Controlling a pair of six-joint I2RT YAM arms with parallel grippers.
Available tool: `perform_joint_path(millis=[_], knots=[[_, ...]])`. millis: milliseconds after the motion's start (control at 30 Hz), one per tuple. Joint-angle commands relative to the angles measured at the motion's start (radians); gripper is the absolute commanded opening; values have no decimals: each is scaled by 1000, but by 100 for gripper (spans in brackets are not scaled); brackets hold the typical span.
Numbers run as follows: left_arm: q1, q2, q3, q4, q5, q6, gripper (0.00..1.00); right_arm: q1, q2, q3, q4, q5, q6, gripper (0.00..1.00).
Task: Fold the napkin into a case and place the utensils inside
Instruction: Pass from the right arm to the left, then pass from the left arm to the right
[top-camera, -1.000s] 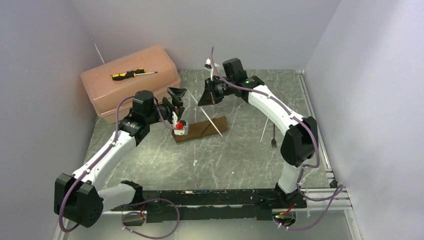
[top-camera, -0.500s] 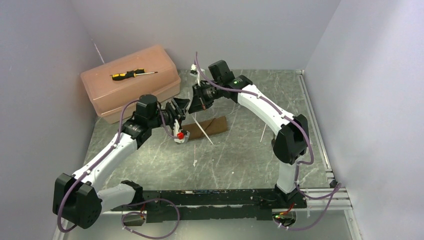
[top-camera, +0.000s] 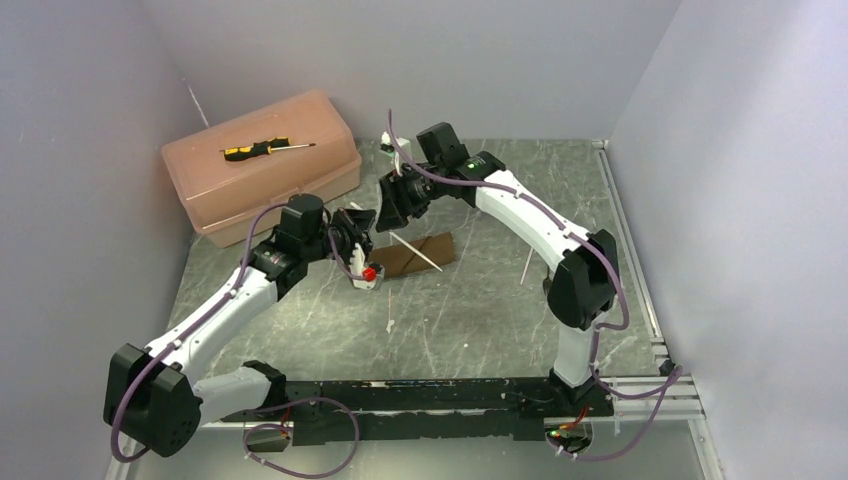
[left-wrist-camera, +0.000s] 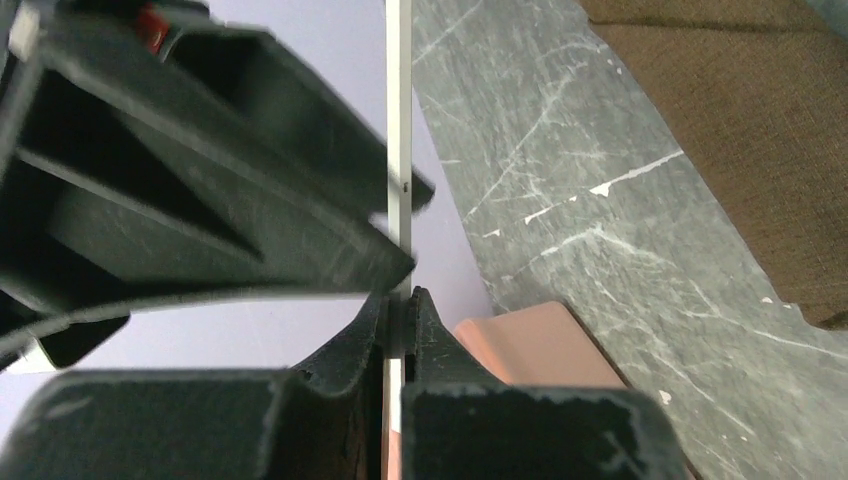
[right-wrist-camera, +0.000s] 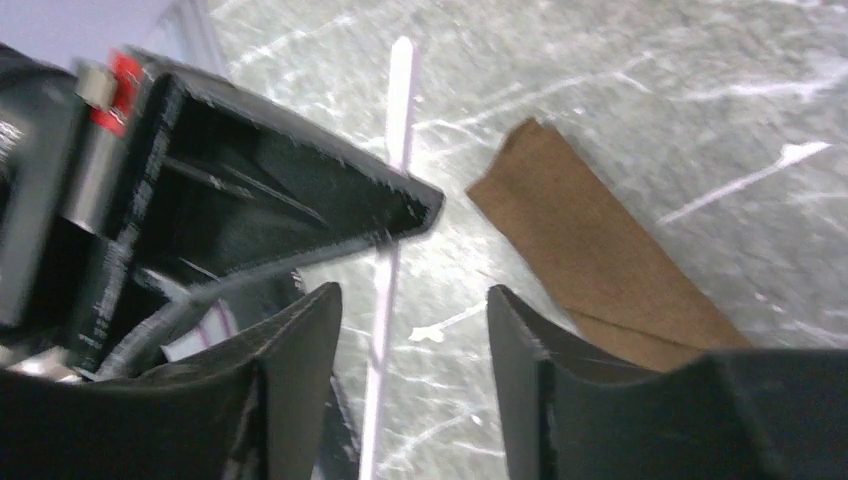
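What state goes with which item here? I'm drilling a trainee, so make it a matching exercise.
Things:
1. left gripper
2. right gripper
3. screwdriver
4. napkin

States:
A. lying on the pink box
B. open
C. lying on the table
D. shut on a utensil

Pairs: 1-D, 2-B, 3-A, 4-C.

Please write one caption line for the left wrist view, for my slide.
Left pincer shut on a thin white utensil, above the marble table, brown napkin at right.

Place: robot test cell — a lab bench
Evidence: plain grey walls (top-camera: 400, 60), scratched marble-look table (top-camera: 480, 310) — bolted arm rail (top-camera: 430, 395)
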Motion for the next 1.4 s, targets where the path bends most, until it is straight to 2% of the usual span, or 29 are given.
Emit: perform_joint_path(millis=[0, 133, 300, 400, 700, 733, 800, 833, 867, 933, 967, 1000, 1033, 1067, 1200, 1367], knots=[[-13, 2, 16, -2, -104, -52, 3, -9, -133, -74, -76, 152, -162, 65], [-24, 3, 14, -13, -174, -110, 3, -11, -207, -154, -143, 182, -340, 69], [-35, -7, -23, 35, -234, -110, 3, -11, -273, -247, -119, 122, -502, 63], [-45, -8, -17, 42, -270, -132, 3, -11, -262, -235, -138, 136, -520, 63], [-76, -7, -16, 56, -334, -171, 3, -11, -156, -142, -250, 149, -590, 53], [-79, -8, -17, 56, -340, -172, 3, -10, -148, -135, -257, 150, -604, 50], [-87, -4, -18, 58, -355, -178, 3, -10, -144, -131, -245, 123, -625, 36], [-92, -1, -16, 56, -362, -187, 3, -10, -144, -132, -235, 107, -636, 22], [-97, 1, -11, 51, -367, -200, 3, -9, -141, -134, -225, 102, -646, 1], [-109, 6, -2, 45, -379, -241, 3, -10, -134, -134, -216, 136, -659, 0], [-116, 7, 7, 35, -386, -268, 6, -11, -131, -140, -212, 162, -666, 0], [-123, 11, 17, 18, -392, -314, 17, -11, -131, -154, -199, 209, -668, 0], [-125, 18, 37, -4, -400, -381, 37, -11, -134, -174, -176, 271, -667, 0], [-127, 29, 65, -53, -401, -458, 44, -11, -140, -202, -148, 342, -666, 0], [-116, 96, 201, -279, -410, -870, 55, -17, -199, -344, -15, 578, -732, 0], [-47, 145, 230, -466, -359, -1227, 56, -45, -346, -622, 139, 651, -888, 0]])
